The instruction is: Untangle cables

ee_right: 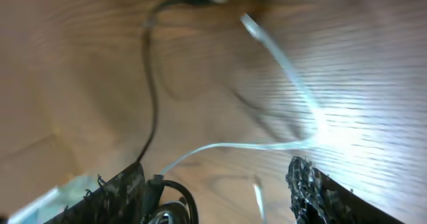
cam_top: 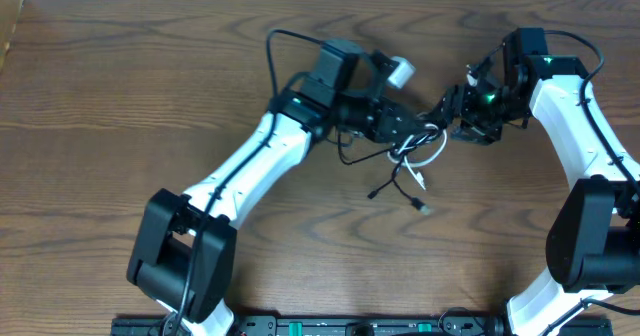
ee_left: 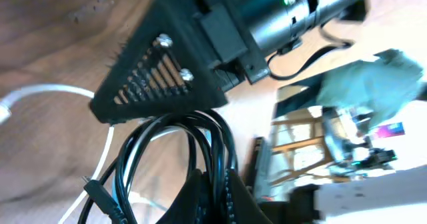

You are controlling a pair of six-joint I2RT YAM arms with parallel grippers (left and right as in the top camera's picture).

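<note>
The cables hang bundled over the table's middle between both grippers. In the overhead view the white cable (cam_top: pixel 438 152) loops below the grippers and the black cable (cam_top: pixel 385 184) trails down-left to a plug. My left gripper (cam_top: pixel 416 131) is shut on loops of the black cable (ee_left: pixel 215 127), pinched between its fingers (ee_left: pixel 215 196); the white cable (ee_left: pixel 47 91) curves off to the left. My right gripper (cam_top: pixel 452 113) is open right beside the left one. In the right wrist view its fingers (ee_right: pixel 213 197) straddle the white cable (ee_right: pixel 280 57), with black cable (ee_right: pixel 152 84) loops by the left finger.
The right gripper's black ribbed finger (ee_left: pixel 160 71) hangs just above the held loops in the left wrist view. The wooden table (cam_top: pixel 120 96) stretches wide to the left. A white plug end (cam_top: pixel 423 208) hangs in the air below the bundle.
</note>
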